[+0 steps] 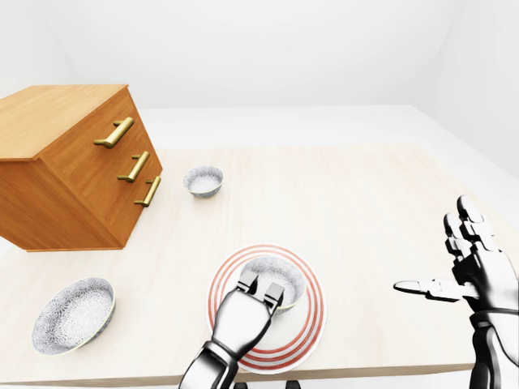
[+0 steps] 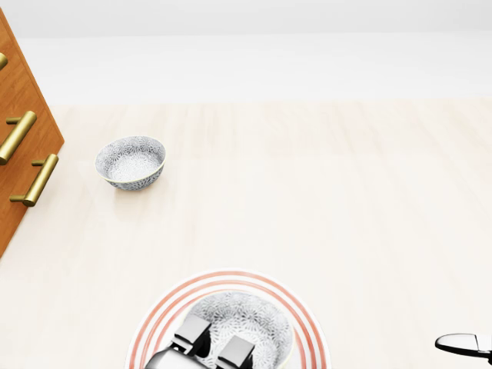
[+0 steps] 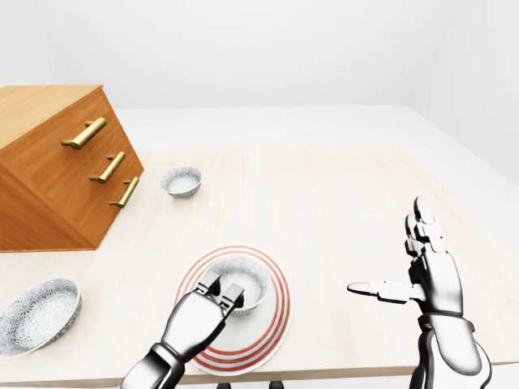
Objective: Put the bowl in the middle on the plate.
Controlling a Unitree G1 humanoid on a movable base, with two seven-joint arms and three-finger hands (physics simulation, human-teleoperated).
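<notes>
Left-eye view shows the left hand [image 1: 243, 312] fingers [image 1: 261, 288] pinching the rim of the middle bowl [image 1: 284, 275], which sits on the striped plate [image 1: 312, 324]. I judge it best to open them slowly and lift straight up. The right hand [image 3: 426, 271] hangs spread, holding nothing, over the tabletop [image 1: 349, 211].

A pale wooden desk [image 1: 357, 203] carries a wooden drawer chest [image 1: 69, 166] at the left of the left-eye view, turned at an angle, with three brass handles [image 1: 134, 166] down its face. Just to the right of the chest's lowest handle stands a small patterned bowl [image 1: 203, 181], upright and apart from the chest. A wider patterned bowl [image 1: 73, 314] sits near the desk's lower left edge, tilted a little, well apart from the small one.
</notes>
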